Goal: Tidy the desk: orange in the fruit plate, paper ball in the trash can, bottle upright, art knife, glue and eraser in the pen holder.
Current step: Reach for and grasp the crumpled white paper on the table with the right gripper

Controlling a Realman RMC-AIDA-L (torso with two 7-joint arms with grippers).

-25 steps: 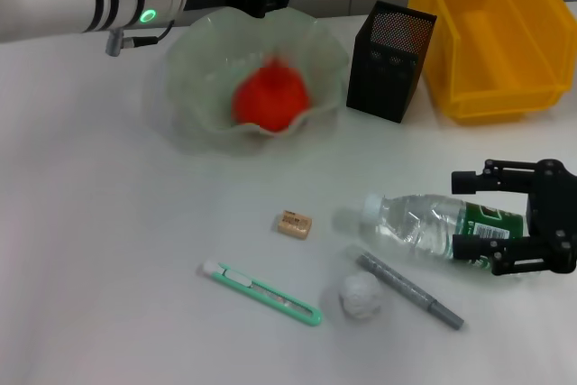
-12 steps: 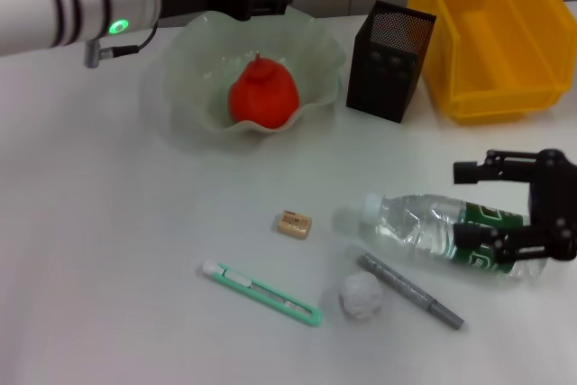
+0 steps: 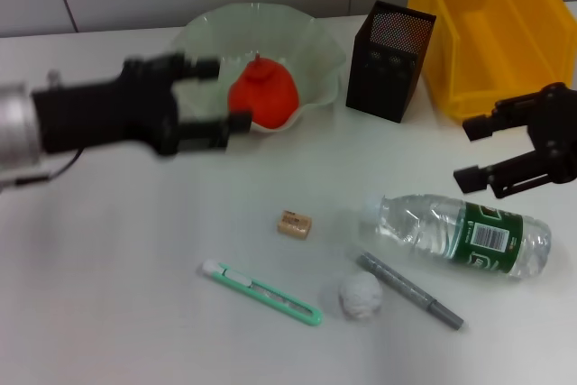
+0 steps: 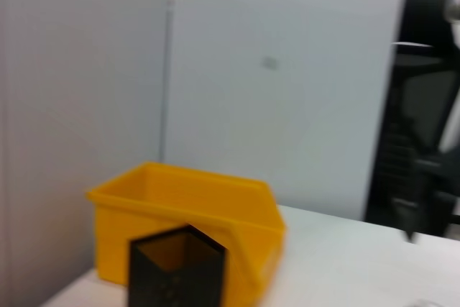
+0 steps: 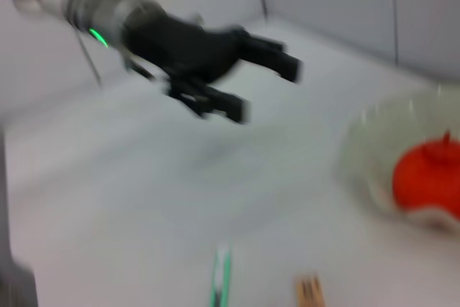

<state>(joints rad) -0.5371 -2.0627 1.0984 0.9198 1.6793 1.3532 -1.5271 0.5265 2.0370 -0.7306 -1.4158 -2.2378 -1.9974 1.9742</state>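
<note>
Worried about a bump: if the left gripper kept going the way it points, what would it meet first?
Probably the orange in the fruit plate: the open left gripper points at it from close by, though its height above the plate's rim is unclear.

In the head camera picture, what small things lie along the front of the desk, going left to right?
Green plastic art knife → beige rectangular eraser → crumpled white paper ball → grey glue pen → clear plastic bottle with green label, lying on its side.

red-orange orange [image 3: 263, 94], yellow bin [image 3: 491, 33], black mesh holder [image 3: 389, 60]
</note>
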